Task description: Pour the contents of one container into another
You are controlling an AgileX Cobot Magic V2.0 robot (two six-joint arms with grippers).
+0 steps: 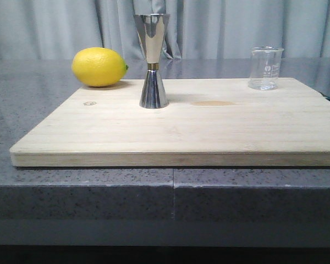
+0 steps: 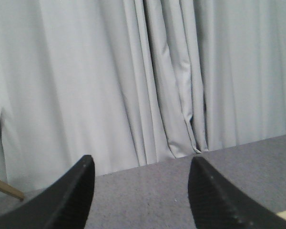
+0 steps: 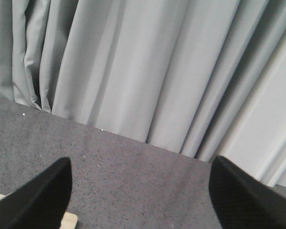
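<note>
Beaker (image 1: 265,67) stands upright at about two o'clock on the wooden board (image 1: 181,129) in the front view, well apart from the jigger (image 1: 153,60), which rises upright near twelve o'clock; neither arm shows here. In the left wrist view, the left end effector (image 2: 140,195) is partly open and empty, facing curtain (image 2: 133,76) and grey bench (image 2: 148,191). In the right wrist view, the right end effector (image 3: 140,195) is wide open, holding nothing. Lying on the right side, the beaker probably suits the right arm.
</note>
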